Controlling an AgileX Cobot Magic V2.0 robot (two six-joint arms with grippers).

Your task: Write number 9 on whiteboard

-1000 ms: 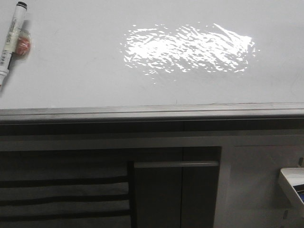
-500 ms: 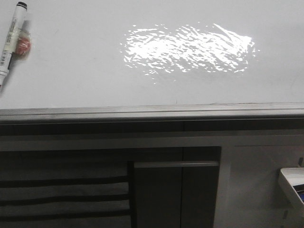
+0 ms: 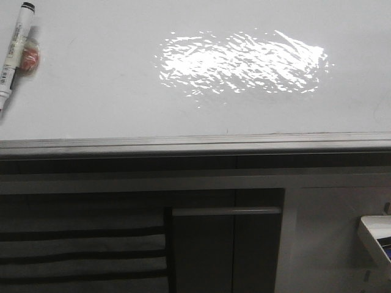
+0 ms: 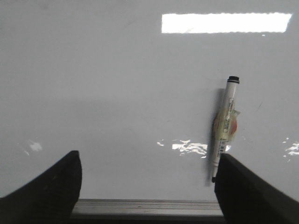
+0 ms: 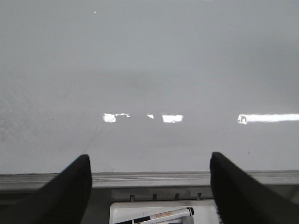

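Across the last second almost nothing has changed in the front view: the whiteboard [image 3: 104, 91] is as blank as it was, the glare patch [image 3: 241, 61] sits in the same place, and the marker [image 3: 14, 52] lies where it lay, at about nine o'clock from that glare. So count the task as not begun. The number 9 is nowhere on the board; no stroke of it shows in any view. Your left gripper [image 4: 147, 156] hangs above the board's near rail [image 4: 149, 205] with its fingers spread wide and nothing between them; the marker lies flat on the board at roughly two o'clock from that gap, close by the right-hand finger [image 4: 247, 191]. Your right gripper [image 5: 148, 156] is equally wide and empty, with a second pen [image 5: 154, 215] in a white tray [image 5: 121, 210] at six o'clock beneath it. Your next move, I judge, is to pick up a marker, and the left arm looks nearer to one.
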